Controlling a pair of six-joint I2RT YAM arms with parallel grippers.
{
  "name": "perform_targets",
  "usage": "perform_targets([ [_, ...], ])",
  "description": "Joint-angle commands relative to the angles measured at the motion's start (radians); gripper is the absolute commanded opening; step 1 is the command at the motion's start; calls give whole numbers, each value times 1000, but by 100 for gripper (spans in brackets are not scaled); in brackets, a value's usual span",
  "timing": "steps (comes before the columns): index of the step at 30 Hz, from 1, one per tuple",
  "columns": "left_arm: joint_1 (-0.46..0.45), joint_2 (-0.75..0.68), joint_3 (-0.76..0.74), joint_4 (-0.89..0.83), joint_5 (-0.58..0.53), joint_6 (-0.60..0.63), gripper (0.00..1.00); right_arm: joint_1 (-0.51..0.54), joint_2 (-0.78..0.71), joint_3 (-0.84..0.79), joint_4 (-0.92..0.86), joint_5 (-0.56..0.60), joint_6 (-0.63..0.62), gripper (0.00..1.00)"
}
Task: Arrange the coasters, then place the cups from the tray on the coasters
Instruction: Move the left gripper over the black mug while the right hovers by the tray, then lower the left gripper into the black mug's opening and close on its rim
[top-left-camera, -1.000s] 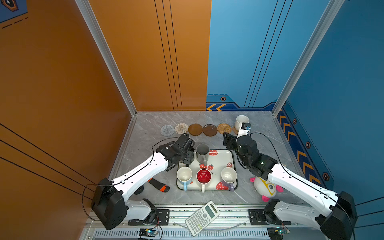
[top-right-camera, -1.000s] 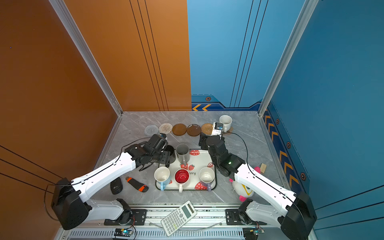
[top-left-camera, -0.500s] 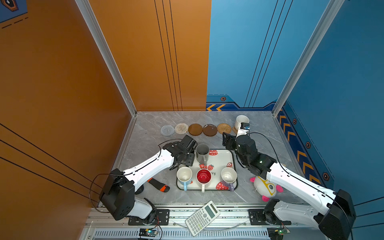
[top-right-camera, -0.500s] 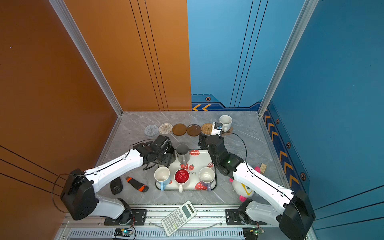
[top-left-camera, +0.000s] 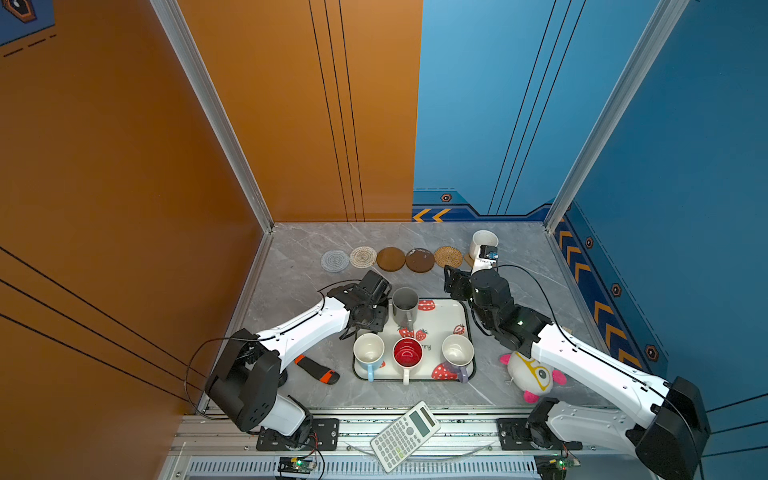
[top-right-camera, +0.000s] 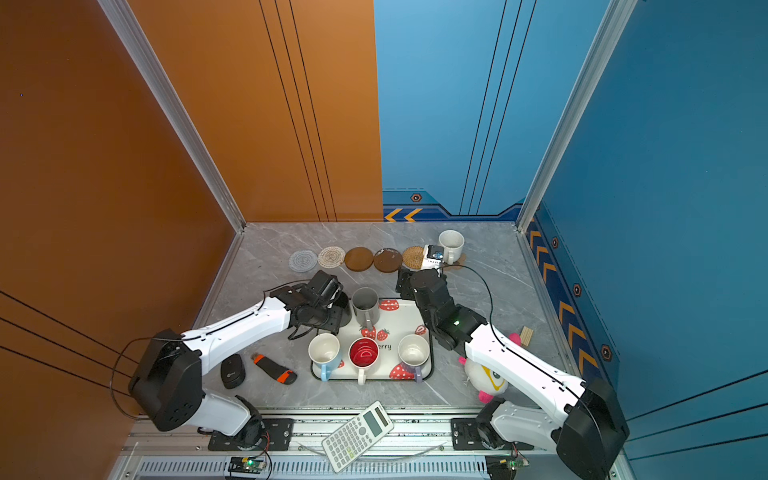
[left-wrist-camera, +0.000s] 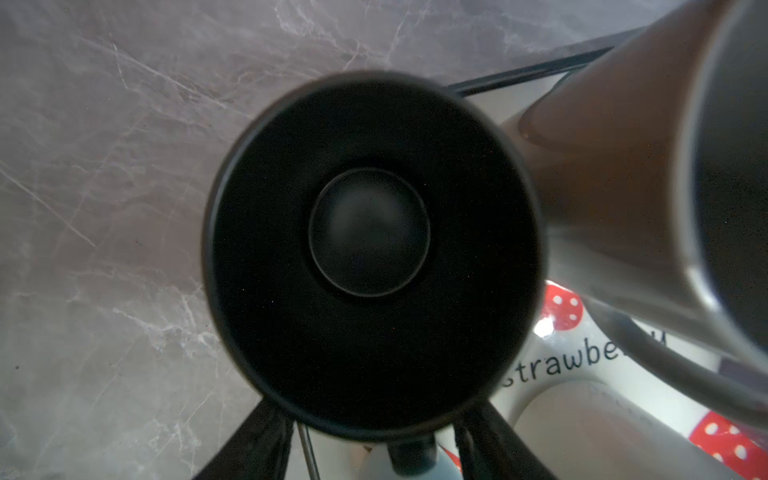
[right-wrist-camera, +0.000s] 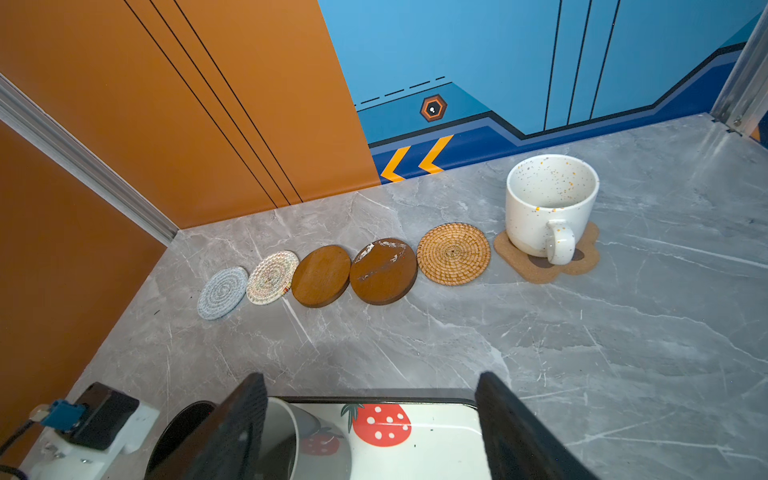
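My left gripper (left-wrist-camera: 374, 411) is down over the black cup (left-wrist-camera: 370, 232) at the tray's (top-left-camera: 440, 322) far left corner. Its fingers (left-wrist-camera: 249, 440) straddle the cup, but the rim hides any contact. The grey cup (top-left-camera: 405, 305) stands beside it. The light blue (top-left-camera: 368, 351), red-inside (top-left-camera: 407, 353) and lavender (top-left-camera: 457, 353) cups line the tray's near side. At the back, five round coasters (top-left-camera: 391, 259) lie in a row. The speckled cup (right-wrist-camera: 548, 203) sits on the paw-shaped coaster (right-wrist-camera: 544, 270). My right gripper (right-wrist-camera: 370, 382) hangs open and empty over the tray's far right corner.
A calculator (top-left-camera: 405, 436) lies on the front rail. A plush toy (top-left-camera: 534, 374) sits under the right arm, with a small wooden block (top-right-camera: 526, 336) to its right. A black-and-orange tool (top-left-camera: 318, 370) and a black mouse (top-right-camera: 232, 372) lie left of the tray.
The left arm has shifted, with its gripper staying over the black cup while the jaws narrow slightly. The right arm has hardly moved.
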Motion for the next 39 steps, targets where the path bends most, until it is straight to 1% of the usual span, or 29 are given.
perform_targets([
  [1,9,12,-12,22,24,-15,60,-7,8,-6,12,-4,15,78],
  [14,12,81,-1,39,0,-17,52,-9,13,-3,16,-13,16,78],
  [26,13,91,3,56,-23,-19,37,-12,26,-1,15,-24,16,78],
  [31,15,98,4,59,-34,-18,24,-11,29,-1,13,-25,16,78],
  [32,15,97,3,60,-35,-18,19,-11,29,-1,13,-24,16,78],
  [35,15,96,1,66,-42,-16,0,-11,31,0,12,-23,16,78],
  [39,14,89,-2,74,-52,-15,0,-11,31,0,12,-24,16,78],
])
